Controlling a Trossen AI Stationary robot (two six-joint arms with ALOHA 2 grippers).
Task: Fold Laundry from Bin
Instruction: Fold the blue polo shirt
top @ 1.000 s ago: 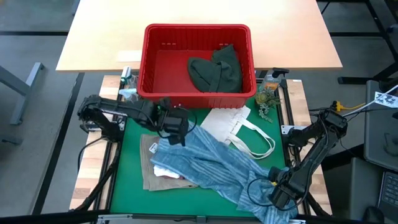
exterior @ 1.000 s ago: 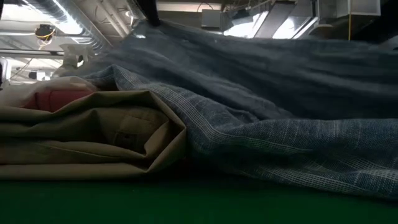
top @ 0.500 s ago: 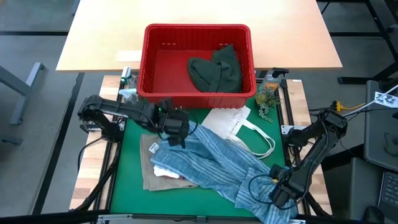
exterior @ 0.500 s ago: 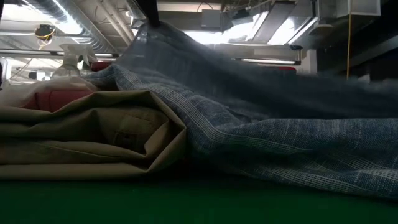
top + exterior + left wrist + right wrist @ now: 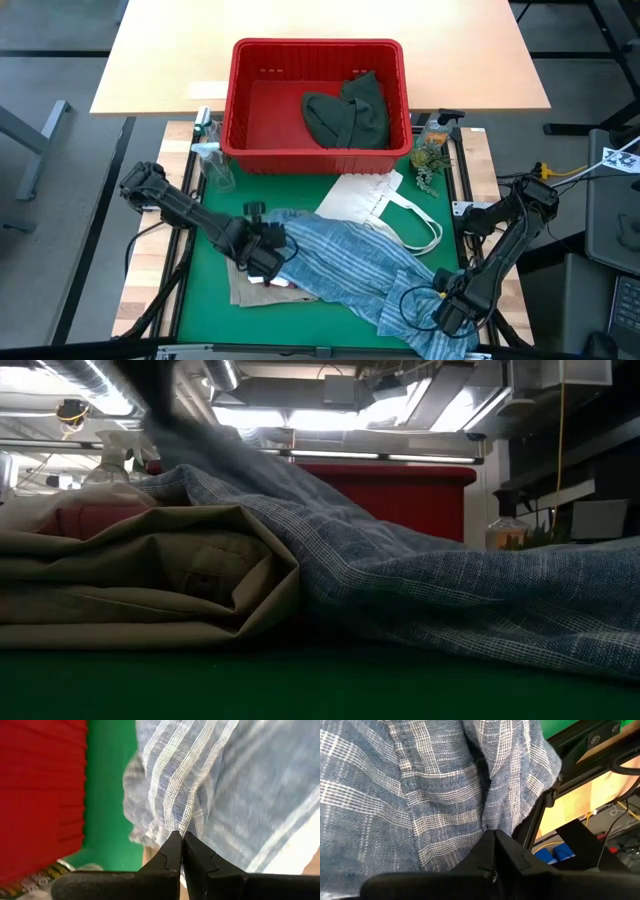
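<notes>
1. The left gripper (image 5: 272,258) is well above the green mat (image 5: 205,265), near its left middle. Its fingers are pressed together on a fold of the blue-white striped shirt (image 5: 345,262); the left wrist view shows the cloth pinched right at the fingertips (image 5: 175,842).
2. The right gripper (image 5: 447,312) is at the mat's near right corner, its fingers closed on the other end of the same shirt, with cloth bunched right against the tips in the right wrist view.
3. The shirt lies stretched slantwise across the mat between the two grippers, and its left end overlaps the tan garment (image 5: 240,285).
4. The tan garment lies folded flat on the mat just below the left gripper, with a small white cloth (image 5: 268,282) showing at the shirt's edge.
5. The red bin (image 5: 318,55) stands at the far edge of the mat, well apart from both grippers, holding a dark green garment (image 5: 345,115) in its right half.
6. A white tote bag (image 5: 375,200) lies between the bin and the shirt.
</notes>
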